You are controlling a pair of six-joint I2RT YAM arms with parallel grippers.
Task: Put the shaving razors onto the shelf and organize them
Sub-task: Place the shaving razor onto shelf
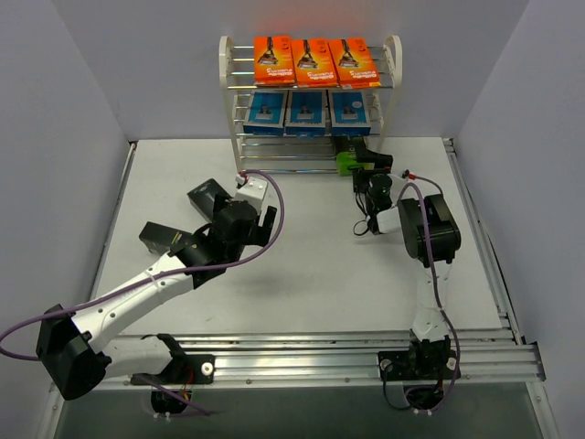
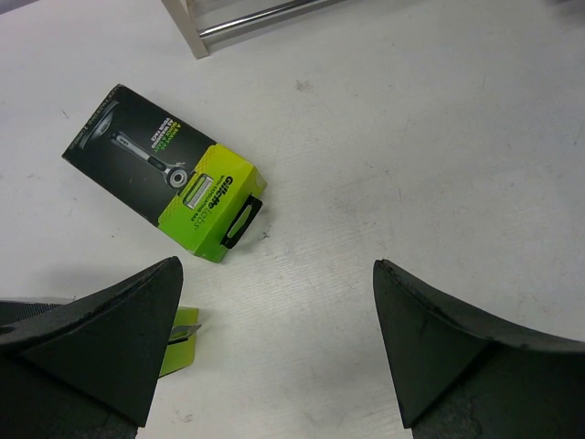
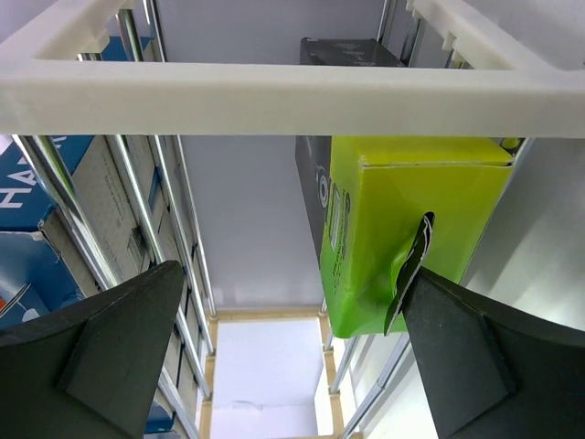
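Observation:
The shelf [image 1: 311,96] stands at the back, with three orange razor cards [image 1: 313,60] on its top tier and three blue packs [image 1: 305,110] one tier below. A black-and-lime box [image 1: 350,155] lies on the low rods at the right end, and it also shows right of centre in the right wrist view [image 3: 402,229]. My right gripper [image 3: 294,274] is open just in front of it, and the box's hang tab is close to the right finger. On the table lie two more black-and-lime boxes [image 2: 164,169] [image 2: 180,340]. My left gripper [image 2: 277,270] hovers open above bare table to their right.
Grey walls close in the white table [image 1: 320,265] on the left, back and right. The shelf's white foot [image 2: 192,27] lies just beyond the left gripper. An aluminium rail [image 1: 320,352] runs along the near edge by the arm bases.

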